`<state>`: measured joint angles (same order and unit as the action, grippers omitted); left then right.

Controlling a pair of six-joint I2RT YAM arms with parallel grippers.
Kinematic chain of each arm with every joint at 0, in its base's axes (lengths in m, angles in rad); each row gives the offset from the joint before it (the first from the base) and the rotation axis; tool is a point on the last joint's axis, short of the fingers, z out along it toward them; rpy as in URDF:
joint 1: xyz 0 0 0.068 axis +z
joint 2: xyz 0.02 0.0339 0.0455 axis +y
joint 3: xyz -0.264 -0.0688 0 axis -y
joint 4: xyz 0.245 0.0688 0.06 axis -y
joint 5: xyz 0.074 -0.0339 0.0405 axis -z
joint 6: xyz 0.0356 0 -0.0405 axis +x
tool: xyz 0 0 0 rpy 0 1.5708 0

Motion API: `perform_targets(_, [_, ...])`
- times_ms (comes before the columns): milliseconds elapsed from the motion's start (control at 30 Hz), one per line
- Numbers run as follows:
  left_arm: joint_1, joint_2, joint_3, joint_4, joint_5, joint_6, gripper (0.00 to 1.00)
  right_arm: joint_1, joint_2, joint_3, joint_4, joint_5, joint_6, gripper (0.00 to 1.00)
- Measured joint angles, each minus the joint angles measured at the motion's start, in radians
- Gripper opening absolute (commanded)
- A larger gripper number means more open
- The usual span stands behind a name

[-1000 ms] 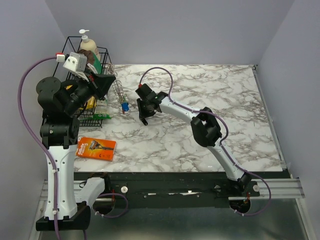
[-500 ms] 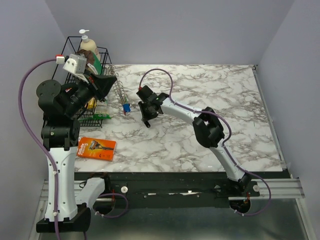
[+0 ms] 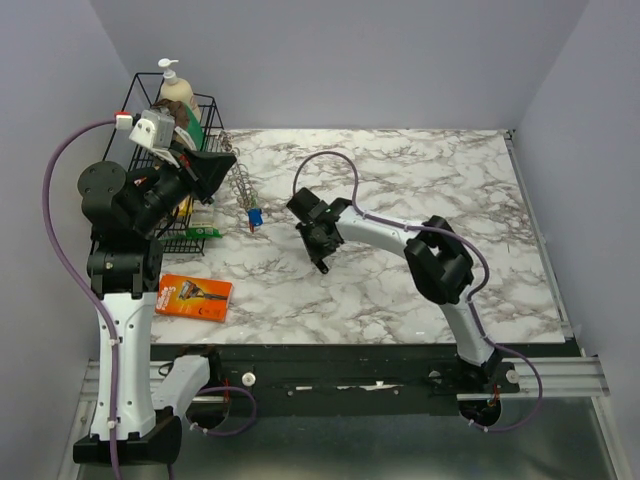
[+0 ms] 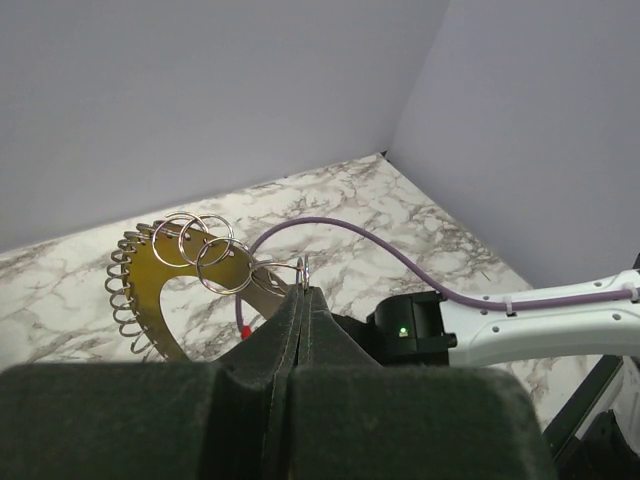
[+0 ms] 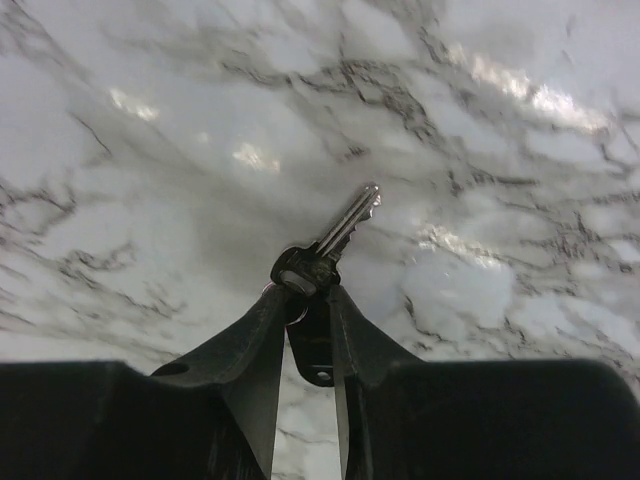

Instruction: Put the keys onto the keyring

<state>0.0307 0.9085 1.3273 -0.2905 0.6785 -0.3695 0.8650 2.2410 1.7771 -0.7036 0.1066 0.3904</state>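
Left hand [image 4: 303, 296], black fingers pressed together, pinches a thin wire loop of the keyring [image 4: 160, 275], held aloft nr the far-left corner of the marble-pattern worktop [image 3: 460, 190]. The keyring reads as a curved yellowish band fringed w/ small silvery wire coils, gear-like, w/ three thin round split rings overlapping along its top edge. It juts out just beyond the fingertips. A blue-headed key [image 3: 254, 214] shows just below it in the top view; whether it hangs from the ring or lies on the worktop can't be told. Right hand [image 5: 306, 287], over the glossy worktop left of centre, grips the dark head of a slim silver key [image 5: 352, 220], toothed blade pointing out past the fingertips, well apart from the keyring. A black wire basket [image 3: 185, 243] w/ a pump bottle [image 3: 178, 90] stands at the far-left corner. An orange razor pack [image 3: 192, 297] lies flat nr the left end of the near edge.
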Motion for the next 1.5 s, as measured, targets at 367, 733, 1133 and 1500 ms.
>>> perform_targets(367, [0.0,0.0,-0.034,0.039,0.012,-0.026,0.0,0.0,-0.238,-0.328,-0.032,0.032,0.003,0.4])
perform_targets(733, [0.0,0.002,-0.061,0.048,0.015,-0.036,0.0,0.0,-0.425,-0.376,0.042,0.026,-0.1,0.5])
perform_targets(1133, [0.0,0.007,-0.077,0.065,0.031,-0.047,0.0,0.085,-0.414,-0.496,0.083,0.041,-0.278,0.5])
perform_targets(1500, [0.0,0.013,-0.077,0.072,0.042,-0.062,0.0,0.161,-0.318,-0.476,0.135,0.135,-0.348,0.48])
